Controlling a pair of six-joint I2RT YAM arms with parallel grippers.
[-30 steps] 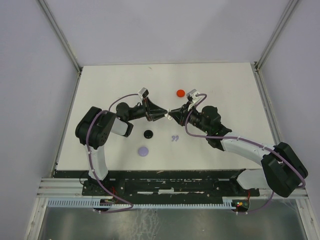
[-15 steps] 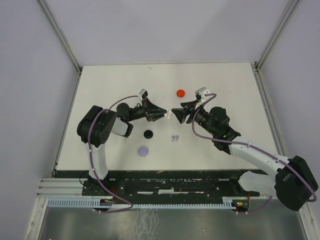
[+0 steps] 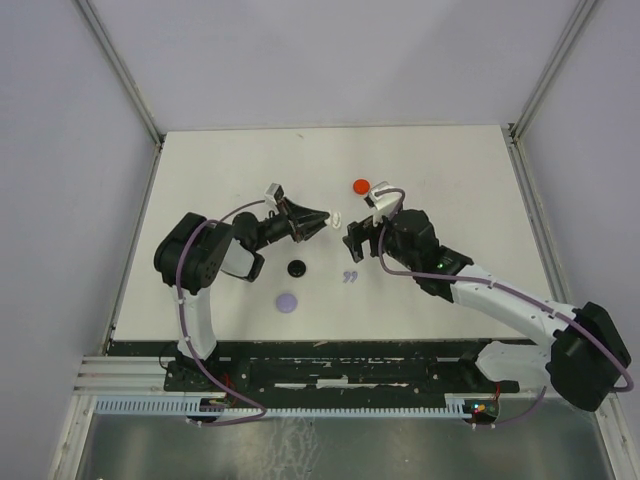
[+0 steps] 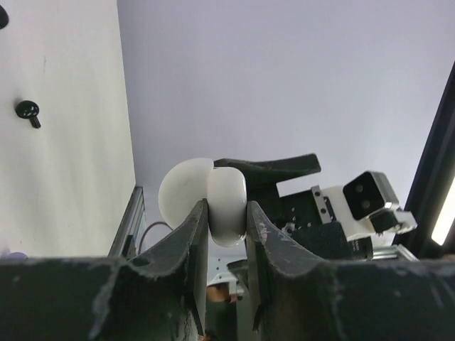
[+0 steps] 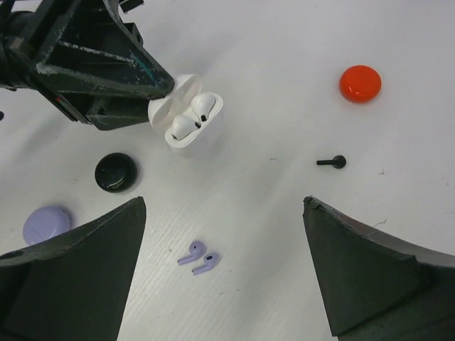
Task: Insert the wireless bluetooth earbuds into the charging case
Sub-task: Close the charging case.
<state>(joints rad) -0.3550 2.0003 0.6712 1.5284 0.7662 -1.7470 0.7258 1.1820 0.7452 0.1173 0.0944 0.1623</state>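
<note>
The left fingers (image 4: 193, 245) clamp the open charging case (image 5: 186, 114); the right fingers (image 5: 78, 284) gape empty. Nearby lie lavender earbuds (image 5: 197, 257) and a black disc (image 5: 116, 172).

The left arm (image 3: 195, 262) and right arm (image 3: 500, 300) had black joints, white links and looping purple cables (image 3: 182, 310); the left gripper (image 4: 227, 207) was scuffed black.

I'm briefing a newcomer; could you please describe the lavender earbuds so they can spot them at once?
On the white table, look just below the open right gripper in the top view. The lavender earbuds lie there side by side, right of the black disc; they are tiny, comma-shaped and stemmed, unlike the round lavender disc.
</note>
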